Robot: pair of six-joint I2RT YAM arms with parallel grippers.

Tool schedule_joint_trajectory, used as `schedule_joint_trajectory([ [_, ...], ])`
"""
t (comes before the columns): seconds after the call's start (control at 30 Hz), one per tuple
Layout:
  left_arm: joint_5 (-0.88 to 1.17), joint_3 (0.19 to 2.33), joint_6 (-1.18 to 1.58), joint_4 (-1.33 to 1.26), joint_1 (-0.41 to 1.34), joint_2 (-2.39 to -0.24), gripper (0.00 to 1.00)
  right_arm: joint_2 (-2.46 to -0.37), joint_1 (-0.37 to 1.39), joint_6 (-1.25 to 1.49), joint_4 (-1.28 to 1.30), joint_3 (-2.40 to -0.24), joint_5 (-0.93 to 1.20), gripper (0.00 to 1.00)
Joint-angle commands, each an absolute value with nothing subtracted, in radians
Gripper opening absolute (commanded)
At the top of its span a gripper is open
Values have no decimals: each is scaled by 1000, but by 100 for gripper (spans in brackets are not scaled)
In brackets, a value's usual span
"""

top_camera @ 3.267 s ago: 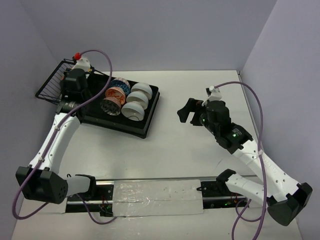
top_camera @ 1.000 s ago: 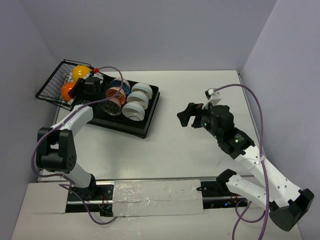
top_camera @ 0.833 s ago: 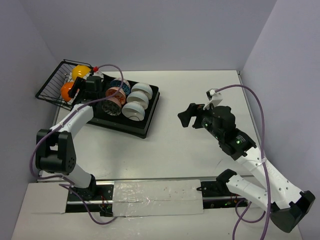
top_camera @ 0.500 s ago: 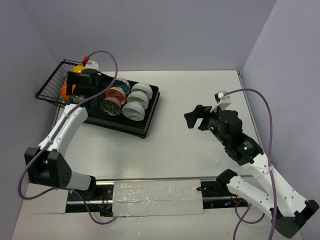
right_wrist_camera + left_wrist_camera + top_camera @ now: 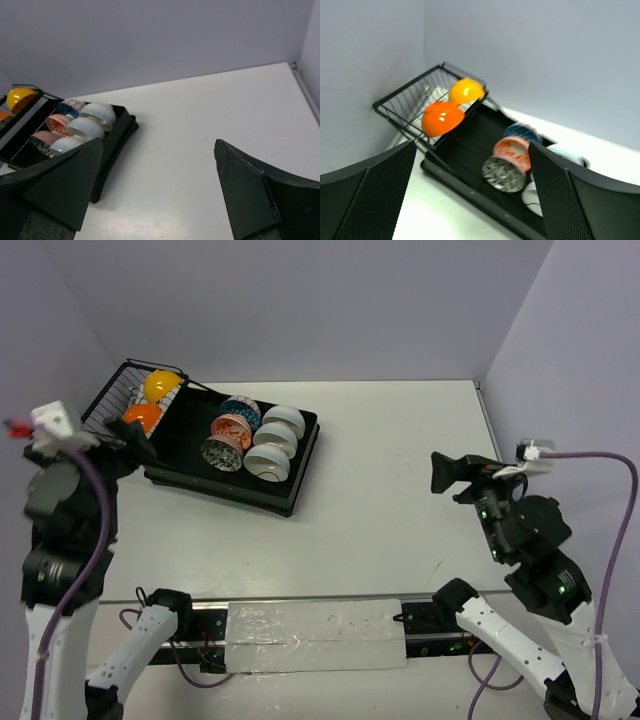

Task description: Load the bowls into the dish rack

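Note:
The black dish rack (image 5: 290,495) lies at the far left of the table. A blue-patterned bowl (image 5: 240,408), a pink bowl (image 5: 231,428) and a grey bowl (image 5: 220,453) stand on edge in one row in its tray. Three white bowls (image 5: 272,437) stand in a second row beside them. Its wire basket (image 5: 110,398) holds a yellow bowl (image 5: 162,386) and an orange bowl (image 5: 142,415). My left gripper (image 5: 128,445) hangs open and empty, back from the rack's near left corner. My right gripper (image 5: 450,475) is open and empty over the right side. In the left wrist view the orange bowl (image 5: 441,118) and yellow bowl (image 5: 466,90) rest in the basket.
Lavender walls close in the table at the back and on both sides. The rack (image 5: 117,145) shows at the left of the right wrist view, with bare white table (image 5: 210,115) to its right. Purple cables loop off both arms.
My left gripper has opened and drawn back from the basket toward the near left, leaving the orange bowl there. My right arm has swung back to the right.

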State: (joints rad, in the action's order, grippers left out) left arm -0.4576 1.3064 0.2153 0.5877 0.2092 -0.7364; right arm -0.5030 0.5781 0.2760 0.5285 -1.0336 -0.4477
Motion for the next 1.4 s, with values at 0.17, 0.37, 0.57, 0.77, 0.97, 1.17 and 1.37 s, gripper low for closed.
schedule_joint_trajectory([
  [0.17, -402, 1261, 322, 793, 212, -480, 99, -330, 575, 80, 431, -986, -534, 100],
  [0.37, -388, 1267, 316, 929, 212, -402, 99, -267, 575, 51, 310, -940, -523, 100],
  [0.57, -383, 1237, 318, 973, 210, -362, 99, -284, 575, 46, 316, -939, -509, 98],
  [0.77, -417, 1203, 354, 927, 210, -347, 99, -285, 575, 69, 311, -930, -494, 97],
  [0.97, -405, 1193, 333, 914, 212, -356, 99, -282, 575, 64, 316, -930, -497, 97],
  [1.17, -391, 1167, 327, 902, 210, -345, 99, -282, 575, 67, 318, -928, -499, 97],
  [1.37, -387, 1161, 324, 902, 212, -344, 99, -282, 575, 68, 321, -930, -502, 96],
])
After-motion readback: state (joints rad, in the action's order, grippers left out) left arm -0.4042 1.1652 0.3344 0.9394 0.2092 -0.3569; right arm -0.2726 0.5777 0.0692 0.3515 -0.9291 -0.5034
